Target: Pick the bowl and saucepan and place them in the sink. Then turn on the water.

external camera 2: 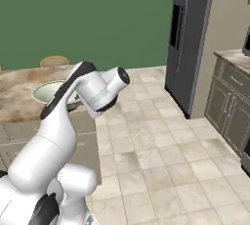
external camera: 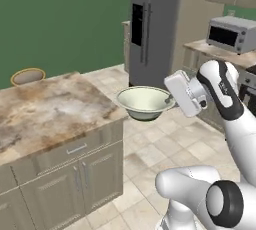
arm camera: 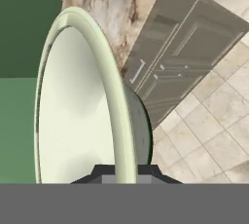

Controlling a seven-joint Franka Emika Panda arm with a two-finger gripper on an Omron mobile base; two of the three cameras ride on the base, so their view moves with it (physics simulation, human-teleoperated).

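- Closest to the hand camera, the bowl (arm camera: 82, 106) has its pale green rim running down between the two dark fingertips of the tool (arm camera: 125, 172), which is closed narrow on that rim.
- From the left base view, the bowl (external camera: 144, 102) hangs in the air just past the corner of the marble tabletop (external camera: 50, 109), above the tiled floor (external camera: 165, 149), clear of any support but the tool (external camera: 172, 99) pinching its near edge.
- From the right base view, the bowl (external camera 2: 51, 94) sits partly behind the arm's forearm, level with the tabletop edge.
- Judged step: the first of the three, carrying the bowl toward the sink; the pick looks done, the placing is not.
- Neither the sink nor the saucepan can be made out from here, so the next move likely calls for the base or arm to turn toward the basin, keeping the bowl level so the rim grip does not slip.
- A brown chair back with a gold rim (external camera: 27, 76) stands behind the far edge of the tabletop, well apart from the bowl.
- Farther out stand a dark refrigerator (external camera: 152, 24) and a toaster oven (external camera: 231, 33) on a side counter.
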